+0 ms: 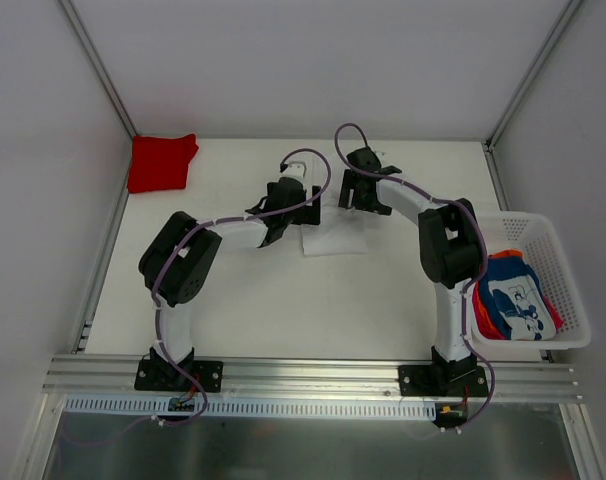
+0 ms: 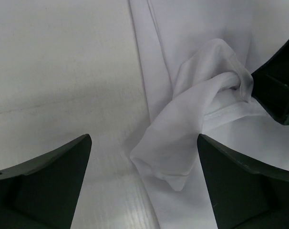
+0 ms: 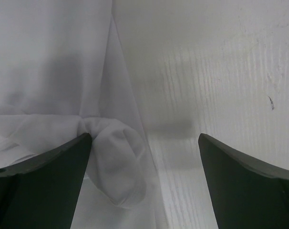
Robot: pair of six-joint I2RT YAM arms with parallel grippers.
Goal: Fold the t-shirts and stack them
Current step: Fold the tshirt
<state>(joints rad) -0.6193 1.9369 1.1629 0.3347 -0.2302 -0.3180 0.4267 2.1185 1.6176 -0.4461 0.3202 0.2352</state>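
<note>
Left jaws were spread wide, nothing pinched. The left wrist cam showed a rumpled, scrunched-up flap of the white t-shirt (image 2: 197,124) lying in the gap between them, with bare desk (image 2: 54,71) to the flap's left. A black part poked in at the right edge, cloth bunched against it; couldn't tell what it was from there.

Right jaws were spread wide too. The right wrist cam showed a rolled fold of the white t-shirt (image 3: 54,71) sitting right up against the left finger (image 3: 44,186), not clamped, and bare desk (image 3: 221,71) to the fold's right.

None of that crumpling showed up in the top cam. There the white t-shirt (image 1: 333,238) was just a pale patch with the left arm (image 1: 233,232) and right arm (image 1: 423,215) reaching in at its left and right sides.

Only the top cam caught the rest. A folded red t-shirt (image 1: 161,162) sat well off to the white tee's far left. Off to its near right was the basket (image 1: 528,218), holding the blue t-shirt (image 1: 513,295) on top of the orange-red one (image 1: 555,305).
</note>
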